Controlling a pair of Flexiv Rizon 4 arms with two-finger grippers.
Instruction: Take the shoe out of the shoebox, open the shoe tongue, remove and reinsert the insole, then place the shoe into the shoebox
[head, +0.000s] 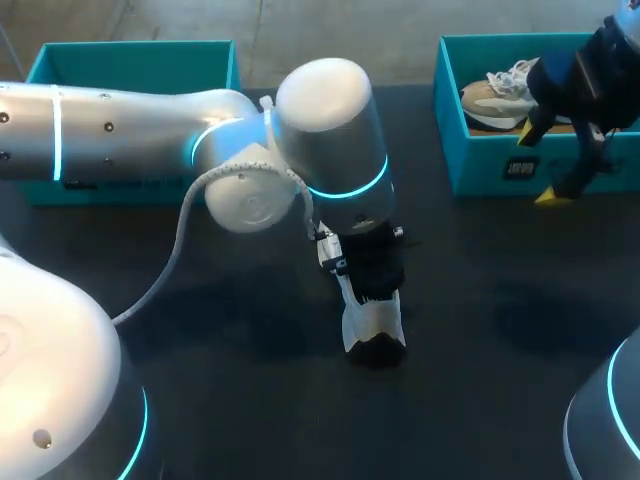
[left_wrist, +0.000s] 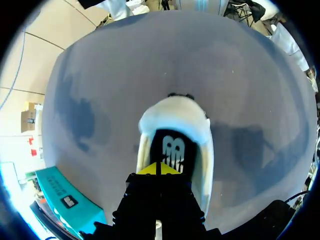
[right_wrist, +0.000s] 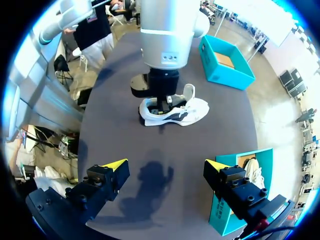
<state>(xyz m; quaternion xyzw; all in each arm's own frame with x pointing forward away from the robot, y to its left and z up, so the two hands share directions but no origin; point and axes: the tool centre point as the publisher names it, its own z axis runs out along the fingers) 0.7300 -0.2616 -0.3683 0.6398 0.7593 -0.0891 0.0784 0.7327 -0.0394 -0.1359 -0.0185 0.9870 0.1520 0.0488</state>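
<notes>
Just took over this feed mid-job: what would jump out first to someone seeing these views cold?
The big silver left arm stretches over the middle of the dark table, its left tool down in the white sneaker lying there. At the right rear, the open right tool hovers by a teal cardboard shoebox holding a beige sneaker.

The table (head: 500, 330) had a dark, smooth, matt top. The shoe (head: 372, 320) looked like smooth white synthetic leather, with a white tongue. The left shoebox (head: 130, 65) and the right shoebox (head: 480, 160) were matt teal cardboard. The left arm (head: 330, 110) wore a glossy silver-white shell, and the right gripper (right_wrist: 165, 164) had matt black fingers.
</notes>
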